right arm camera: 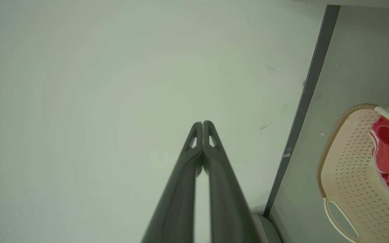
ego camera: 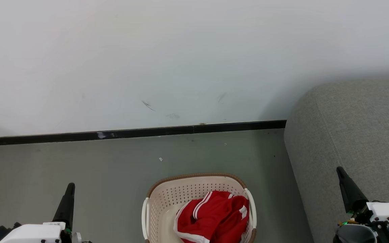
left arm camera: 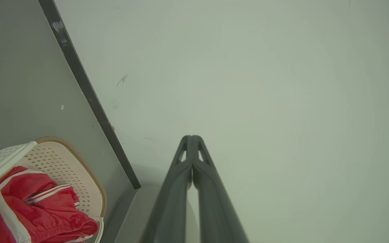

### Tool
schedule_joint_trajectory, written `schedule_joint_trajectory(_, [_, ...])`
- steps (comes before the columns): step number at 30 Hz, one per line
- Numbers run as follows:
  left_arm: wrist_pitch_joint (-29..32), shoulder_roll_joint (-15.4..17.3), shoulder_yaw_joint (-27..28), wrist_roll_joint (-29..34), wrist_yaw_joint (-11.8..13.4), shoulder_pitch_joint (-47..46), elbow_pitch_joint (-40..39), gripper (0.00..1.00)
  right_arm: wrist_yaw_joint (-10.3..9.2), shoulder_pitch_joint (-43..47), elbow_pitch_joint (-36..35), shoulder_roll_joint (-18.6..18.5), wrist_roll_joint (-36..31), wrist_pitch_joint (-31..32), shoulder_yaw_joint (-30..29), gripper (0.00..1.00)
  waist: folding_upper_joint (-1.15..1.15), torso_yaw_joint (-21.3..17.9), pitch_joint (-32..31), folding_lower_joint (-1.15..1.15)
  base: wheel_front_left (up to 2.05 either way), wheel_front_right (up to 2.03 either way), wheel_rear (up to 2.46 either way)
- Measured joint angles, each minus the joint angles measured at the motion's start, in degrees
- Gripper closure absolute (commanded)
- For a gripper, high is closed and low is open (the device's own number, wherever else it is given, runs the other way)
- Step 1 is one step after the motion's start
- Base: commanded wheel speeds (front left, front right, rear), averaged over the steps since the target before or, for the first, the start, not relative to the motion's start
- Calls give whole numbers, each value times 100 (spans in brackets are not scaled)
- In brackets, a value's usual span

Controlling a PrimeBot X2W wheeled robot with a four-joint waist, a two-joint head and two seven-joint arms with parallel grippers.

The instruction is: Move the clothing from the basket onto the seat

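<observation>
Both my tools are pressed together and hold nothing: the left tool (ego camera: 69,189) hangs over the floor (ego camera: 113,168) well left of the basket (ego camera: 167,199), the right tool (ego camera: 342,173) over the seat (ego camera: 356,128) on the basket's right. The clothing (ego camera: 214,219) lies bunched in the basket, heaped toward its right wall with no clear long axis, so it sits between my tools; I judge the right one slightly nearer and on the seat side. There is open floor left of and beyond the basket, while the seat's rounded edge stands near its right rim.
</observation>
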Motion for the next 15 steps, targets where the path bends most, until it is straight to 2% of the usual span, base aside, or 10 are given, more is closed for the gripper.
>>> schedule_joint_trajectory(4, [0,0,0,0,0,0,0,100,0,0,0,-2,0,0,1,100,0,0,0,0,0,0,0])
schedule_joint_trajectory(5, [-2,-3,-3,1,2,9,21,0,0,13,22,4,0,0,3,0,0,0,0,0,0,0,0])
schedule_joint_trajectory(10, [-7,-144,-49,7,3,233,265,0,-7,286,238,194,-1,0,65,0,0,-1,1,0,0,0,0])
schedule_joint_trajectory(15, [-58,-147,-127,21,3,254,249,0,-7,320,229,201,-74,-27,71,0,0,-2,3,0,0,0,0])
